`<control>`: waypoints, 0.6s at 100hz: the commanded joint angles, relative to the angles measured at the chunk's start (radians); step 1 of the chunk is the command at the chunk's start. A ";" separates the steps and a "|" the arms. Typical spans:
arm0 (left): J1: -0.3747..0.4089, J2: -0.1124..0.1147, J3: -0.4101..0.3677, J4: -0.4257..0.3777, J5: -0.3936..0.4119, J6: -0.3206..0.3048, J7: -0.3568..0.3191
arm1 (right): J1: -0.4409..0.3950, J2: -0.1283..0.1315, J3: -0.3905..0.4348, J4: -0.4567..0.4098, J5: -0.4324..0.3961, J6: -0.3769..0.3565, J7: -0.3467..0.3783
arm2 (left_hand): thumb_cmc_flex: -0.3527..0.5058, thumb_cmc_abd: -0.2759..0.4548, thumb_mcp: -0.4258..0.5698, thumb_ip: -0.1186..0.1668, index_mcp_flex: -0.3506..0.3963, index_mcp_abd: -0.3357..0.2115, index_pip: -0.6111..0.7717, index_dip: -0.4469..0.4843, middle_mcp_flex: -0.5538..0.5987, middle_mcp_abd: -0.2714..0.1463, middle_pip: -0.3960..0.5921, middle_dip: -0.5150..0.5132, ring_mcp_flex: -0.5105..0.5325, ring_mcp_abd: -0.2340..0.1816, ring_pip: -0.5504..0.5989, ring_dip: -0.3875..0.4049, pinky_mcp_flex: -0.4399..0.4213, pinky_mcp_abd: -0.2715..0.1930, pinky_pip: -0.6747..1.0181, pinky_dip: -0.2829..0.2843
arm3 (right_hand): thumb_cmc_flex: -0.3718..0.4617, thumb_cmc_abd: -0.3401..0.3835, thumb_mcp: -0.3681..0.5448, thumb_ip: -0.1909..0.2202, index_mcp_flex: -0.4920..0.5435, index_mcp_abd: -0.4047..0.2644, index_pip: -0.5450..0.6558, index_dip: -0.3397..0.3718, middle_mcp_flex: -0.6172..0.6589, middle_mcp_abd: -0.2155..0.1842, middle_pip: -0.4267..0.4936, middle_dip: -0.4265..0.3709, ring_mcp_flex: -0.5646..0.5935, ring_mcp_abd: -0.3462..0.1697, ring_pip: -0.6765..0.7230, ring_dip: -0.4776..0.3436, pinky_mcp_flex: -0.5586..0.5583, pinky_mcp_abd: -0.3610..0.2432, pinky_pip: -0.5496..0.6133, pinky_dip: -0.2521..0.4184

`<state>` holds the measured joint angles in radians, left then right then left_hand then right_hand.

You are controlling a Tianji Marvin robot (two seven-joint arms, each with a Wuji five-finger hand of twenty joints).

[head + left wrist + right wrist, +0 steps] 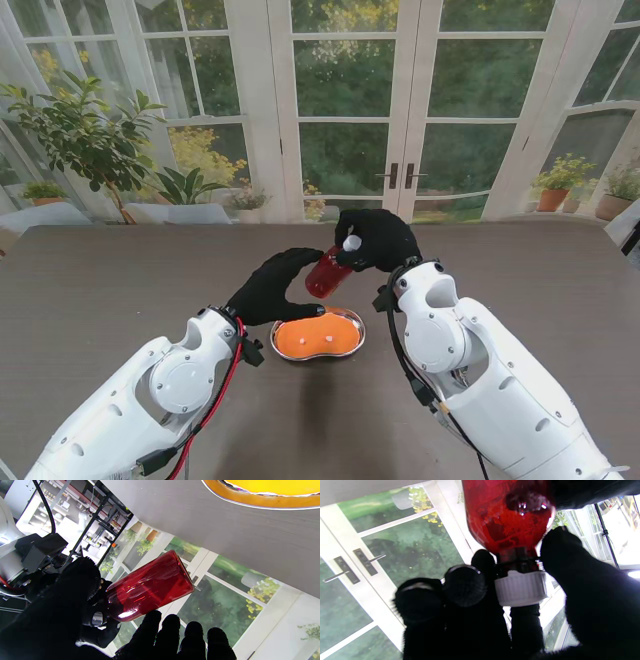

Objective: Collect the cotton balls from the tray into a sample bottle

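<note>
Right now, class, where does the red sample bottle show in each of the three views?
Stand view: red sample bottle held tilted above the tray, between left hand and right hand.
Left wrist view: centre, base outward.
Right wrist view: top centre, white cap at its neck.
Shared landmark: the glass doors.

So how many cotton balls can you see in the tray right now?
2, both small white specks on the orange liner of the tray: one on the left side, one near the middle. Others may be too small to see.

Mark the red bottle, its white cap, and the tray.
Translucent red plastic bottle [150, 585], left wrist view, mid body.
White ribbed screw cap [521, 587], right wrist view, side wall.
Kidney-shaped metal tray with orange lining [352, 346], stand view, right rim.
</note>
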<state>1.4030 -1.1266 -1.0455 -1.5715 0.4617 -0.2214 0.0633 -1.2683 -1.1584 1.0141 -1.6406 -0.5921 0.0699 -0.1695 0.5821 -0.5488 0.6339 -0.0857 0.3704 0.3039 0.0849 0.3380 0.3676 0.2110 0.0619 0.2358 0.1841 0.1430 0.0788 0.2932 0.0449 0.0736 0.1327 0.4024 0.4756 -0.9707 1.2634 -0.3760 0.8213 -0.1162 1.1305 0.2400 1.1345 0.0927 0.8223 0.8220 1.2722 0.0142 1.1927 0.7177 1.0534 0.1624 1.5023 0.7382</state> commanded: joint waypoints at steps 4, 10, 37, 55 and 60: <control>-0.014 -0.011 0.008 0.007 0.003 0.008 -0.010 | -0.011 -0.009 -0.007 -0.029 0.012 -0.008 0.017 | -0.023 -0.027 0.007 -0.044 -0.024 0.032 -0.020 -0.006 -0.030 0.013 -0.012 0.002 -0.020 -0.008 0.009 -0.012 -0.009 -0.038 -0.034 -0.015 | 0.117 0.062 0.074 0.047 0.034 0.005 0.115 0.025 0.043 -0.066 0.077 0.025 0.047 -0.053 0.028 0.015 0.036 -0.040 0.050 0.027; -0.022 -0.013 0.013 0.013 0.006 0.012 -0.005 | -0.016 -0.010 -0.006 -0.042 0.024 -0.005 0.021 | -0.021 -0.025 0.010 -0.043 -0.027 0.036 -0.022 -0.007 -0.029 0.015 -0.012 0.003 -0.020 -0.005 0.010 -0.012 -0.010 -0.036 -0.034 -0.016 | 0.118 0.065 0.075 0.048 0.033 0.008 0.114 0.026 0.041 -0.065 0.077 0.026 0.047 -0.053 0.029 0.015 0.034 -0.039 0.050 0.028; -0.054 -0.028 0.042 0.049 0.007 0.031 0.042 | -0.036 -0.010 -0.003 -0.084 0.063 0.010 0.042 | -0.017 -0.022 0.022 -0.041 -0.016 0.057 -0.020 -0.008 -0.016 0.039 -0.010 0.007 -0.007 0.020 0.022 -0.009 0.010 -0.015 -0.024 -0.017 | 0.120 0.070 0.072 0.050 0.030 0.014 0.111 0.033 0.039 -0.061 0.077 0.030 0.047 -0.051 0.029 0.016 0.033 -0.037 0.050 0.032; -0.074 -0.043 0.065 0.076 0.003 0.035 0.090 | -0.045 -0.011 -0.005 -0.105 0.082 0.021 0.052 | -0.010 -0.030 0.061 -0.039 0.010 0.064 -0.012 -0.007 0.012 0.051 -0.002 0.019 0.016 0.052 0.052 0.008 0.028 0.056 0.011 0.013 | 0.122 0.075 0.070 0.053 0.028 0.020 0.108 0.038 0.036 -0.059 0.076 0.031 0.047 -0.049 0.027 0.015 0.031 -0.035 0.050 0.035; -0.078 -0.049 0.071 0.085 -0.009 0.030 0.104 | -0.047 -0.011 -0.007 -0.107 0.088 0.022 0.052 | 0.000 -0.032 0.071 -0.038 0.017 0.061 -0.009 -0.007 0.019 0.051 0.000 0.021 0.027 0.062 0.057 0.012 0.036 0.059 0.017 0.018 | 0.121 0.076 0.069 0.053 0.028 0.020 0.107 0.039 0.036 -0.059 0.075 0.032 0.047 -0.052 0.027 0.015 0.030 -0.035 0.050 0.036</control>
<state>1.3317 -1.1578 -0.9788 -1.4951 0.4682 -0.1882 0.1762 -1.3077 -1.1627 1.0138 -1.7343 -0.5100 0.0901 -0.1322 0.5822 -0.5534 0.6629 -0.0858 0.3789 0.3384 0.0840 0.3359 0.3728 0.2580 0.0619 0.2413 0.1925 0.1904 0.1195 0.2932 0.0726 0.1278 0.1329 0.4013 0.4862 -0.9587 1.2476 -0.3764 0.8211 -0.1027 1.1353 0.2450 1.1332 0.1032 0.8471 0.8435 1.2819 0.0142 1.1944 0.7179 1.0541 0.1624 1.5023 0.7488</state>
